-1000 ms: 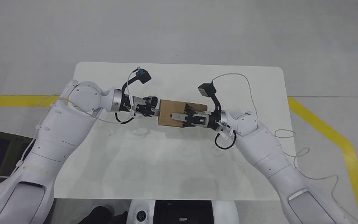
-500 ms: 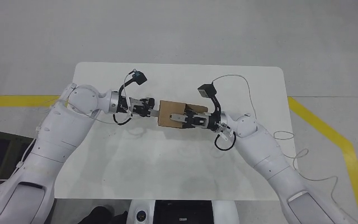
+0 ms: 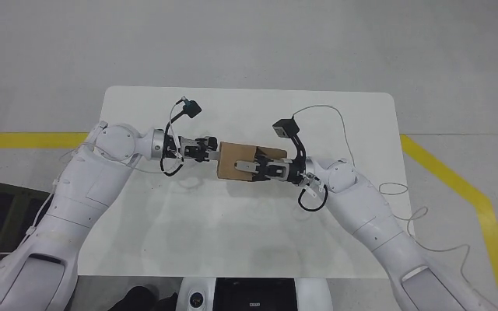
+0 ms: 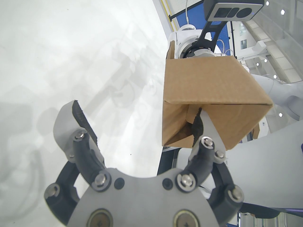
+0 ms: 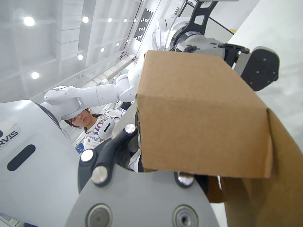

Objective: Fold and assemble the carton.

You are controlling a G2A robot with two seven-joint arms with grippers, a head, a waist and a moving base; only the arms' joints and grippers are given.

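Observation:
A brown cardboard carton (image 3: pixel 236 158) is held above the middle of the white table (image 3: pixel 233 233). My right gripper (image 3: pixel 250 165) is shut on it from the right side, one finger lying over its top face. In the right wrist view the carton (image 5: pixel 201 119) hides that gripper's fingers. My left gripper (image 3: pixel 208 148) stands open at the carton's left end. In the left wrist view one of the left gripper's fingers (image 4: pixel 204 125) sits at the mouth of the carton's (image 4: pixel 213 88) open end. Its other finger (image 4: pixel 78 116) is well clear to the side.
A thin white cable (image 3: pixel 342 124) loops from the right arm over the table's back right part. Bare table surface lies in front of and behind the arms. Yellow floor tape (image 3: pixel 31 140) runs past both sides of the table.
The carton and my right gripper have shifted slightly left, toward the left gripper. The left wrist has turned a little; its fingers stay open.

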